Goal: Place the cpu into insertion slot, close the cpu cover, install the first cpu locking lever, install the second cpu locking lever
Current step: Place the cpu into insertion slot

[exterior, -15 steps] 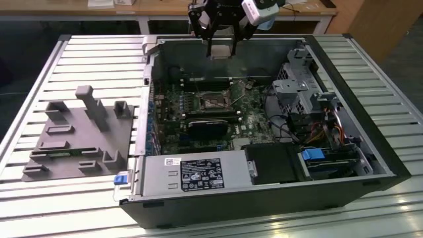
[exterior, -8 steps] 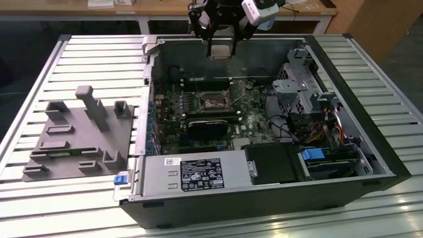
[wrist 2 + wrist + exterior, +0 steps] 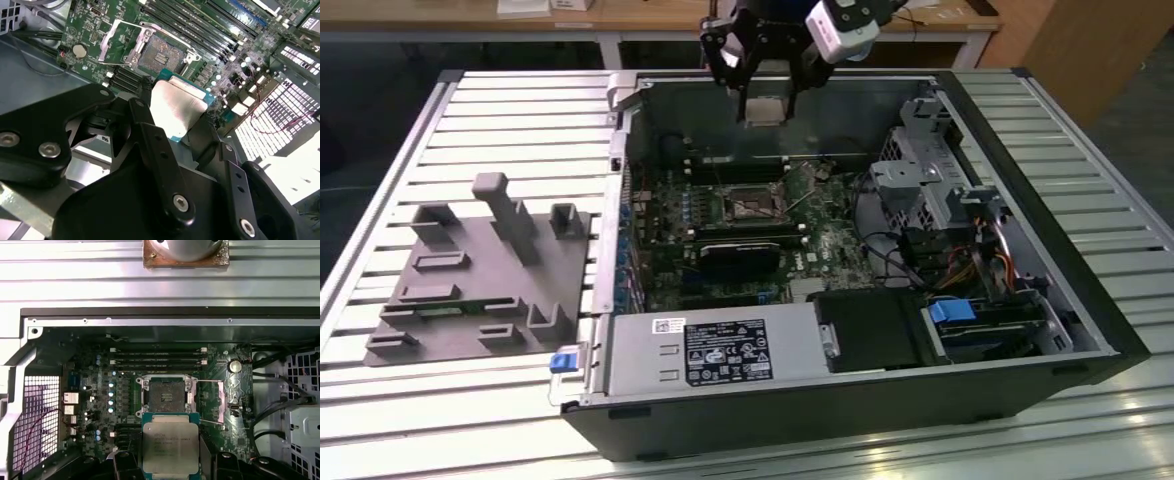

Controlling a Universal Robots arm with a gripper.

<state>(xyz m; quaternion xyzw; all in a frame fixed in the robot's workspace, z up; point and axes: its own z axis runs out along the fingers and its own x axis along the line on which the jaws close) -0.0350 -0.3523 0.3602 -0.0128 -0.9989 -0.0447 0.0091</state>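
The claw [image 3: 765,102] grips the cpu [image 3: 170,449] by its edges in the air over the open case [image 3: 1083,300], clear of the bare insertion slot [image 3: 166,396], so any tilt or offset could, I judge, seat it crooked and bend pins.

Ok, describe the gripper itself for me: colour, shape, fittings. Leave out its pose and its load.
The gripper is mostly matte black, with some bare silver-grey metal. It is built of flat link bars with rounded ends, hinged together, with silver screw heads at the joints and rows of small holes along the bars. In the exterior view a white box is mounted beside its black frame.
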